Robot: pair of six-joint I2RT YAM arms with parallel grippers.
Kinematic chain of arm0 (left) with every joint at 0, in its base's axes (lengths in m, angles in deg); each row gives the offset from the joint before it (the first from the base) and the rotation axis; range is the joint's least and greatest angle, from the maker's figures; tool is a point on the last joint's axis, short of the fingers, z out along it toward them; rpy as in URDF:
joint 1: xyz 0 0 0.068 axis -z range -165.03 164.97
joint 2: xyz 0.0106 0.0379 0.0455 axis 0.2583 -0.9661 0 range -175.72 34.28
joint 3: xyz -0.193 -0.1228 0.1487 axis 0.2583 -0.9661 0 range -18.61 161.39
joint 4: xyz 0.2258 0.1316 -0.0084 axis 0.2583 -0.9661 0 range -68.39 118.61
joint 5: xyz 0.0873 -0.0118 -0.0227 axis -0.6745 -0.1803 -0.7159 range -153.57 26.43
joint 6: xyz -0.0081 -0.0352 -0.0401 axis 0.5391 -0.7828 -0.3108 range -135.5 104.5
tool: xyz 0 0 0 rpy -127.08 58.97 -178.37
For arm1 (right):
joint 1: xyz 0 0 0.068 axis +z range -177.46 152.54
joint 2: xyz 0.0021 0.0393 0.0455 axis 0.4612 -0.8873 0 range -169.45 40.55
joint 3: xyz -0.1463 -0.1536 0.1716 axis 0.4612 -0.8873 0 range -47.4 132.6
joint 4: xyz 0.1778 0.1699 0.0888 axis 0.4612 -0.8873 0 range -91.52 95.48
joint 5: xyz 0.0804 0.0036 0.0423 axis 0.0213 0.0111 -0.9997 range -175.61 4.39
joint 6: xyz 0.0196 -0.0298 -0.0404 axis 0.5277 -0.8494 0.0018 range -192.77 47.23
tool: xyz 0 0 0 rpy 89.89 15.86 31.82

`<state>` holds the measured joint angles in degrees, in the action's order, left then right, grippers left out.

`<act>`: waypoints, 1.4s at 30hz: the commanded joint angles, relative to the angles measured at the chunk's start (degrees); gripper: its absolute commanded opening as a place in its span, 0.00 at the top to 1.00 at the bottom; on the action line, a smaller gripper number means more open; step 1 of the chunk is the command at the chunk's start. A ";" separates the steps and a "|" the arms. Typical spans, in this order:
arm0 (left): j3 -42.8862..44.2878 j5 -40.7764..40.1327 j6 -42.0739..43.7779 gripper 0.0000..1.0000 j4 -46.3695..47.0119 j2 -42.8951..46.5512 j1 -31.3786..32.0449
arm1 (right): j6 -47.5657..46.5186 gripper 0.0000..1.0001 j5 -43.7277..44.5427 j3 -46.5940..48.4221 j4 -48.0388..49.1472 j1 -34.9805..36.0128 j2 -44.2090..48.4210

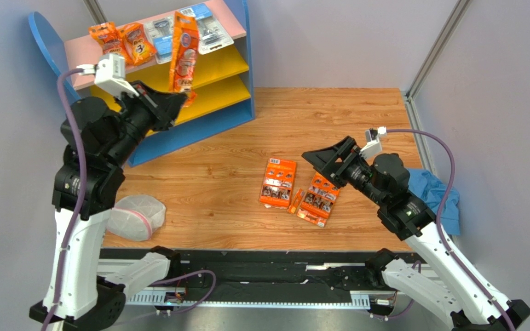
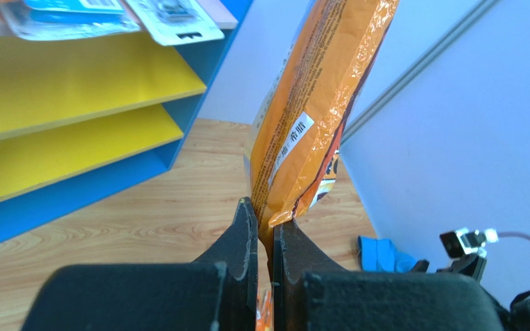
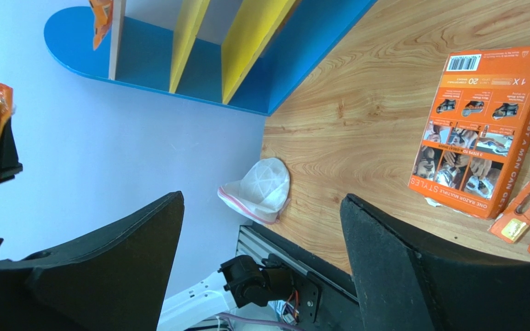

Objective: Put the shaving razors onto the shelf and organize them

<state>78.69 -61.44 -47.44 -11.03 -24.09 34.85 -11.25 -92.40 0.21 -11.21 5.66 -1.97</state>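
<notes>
My left gripper is shut on the bottom edge of a long orange razor bag and holds it upright in the air, in front of the shelf. The left wrist view shows the jaws pinching the bag. Two orange bags and clear blister packs lie on the pink top board. Two wide orange cards lie on the table, with a narrow orange pack between them. My right gripper is open and empty, over the far end of the right card; one card shows in its view.
A white mesh pouch lies at the near left of the table. A blue cloth lies at the right edge behind my right arm. Both yellow boards look bare. Grey walls close in the back and right.
</notes>
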 commanded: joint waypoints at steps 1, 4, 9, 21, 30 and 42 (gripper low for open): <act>2.37 15.51 -5.04 1.00 1.57 -2.10 -11.93 | -1.57 0.13 -1.21 0.38 0.60 -0.25 -0.10; 1.94 23.69 -9.08 1.00 5.43 -3.50 -19.49 | -1.66 0.13 -1.30 -0.68 0.17 -0.17 0.42; -2.90 38.46 -22.42 1.00 21.13 -5.79 -31.03 | -1.05 0.13 -2.26 -2.17 -0.27 -0.17 1.13; 2.01 39.53 -30.36 1.00 29.01 -12.99 -43.16 | -0.87 0.13 -3.67 -8.14 -1.51 -0.17 0.95; 11.15 38.48 -29.15 1.00 22.51 -19.50 -48.09 | -0.87 0.14 -4.46 -11.66 -3.08 -0.08 1.83; 20.12 37.15 -24.40 1.00 8.62 -25.82 -54.77 | -6.66 0.14 -1.92 -11.94 -13.44 -0.16 4.02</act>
<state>95.04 -25.12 -74.30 2.17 -48.00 -18.68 -13.90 -96.05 -13.60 -19.23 5.66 0.35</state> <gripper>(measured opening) 0.046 0.862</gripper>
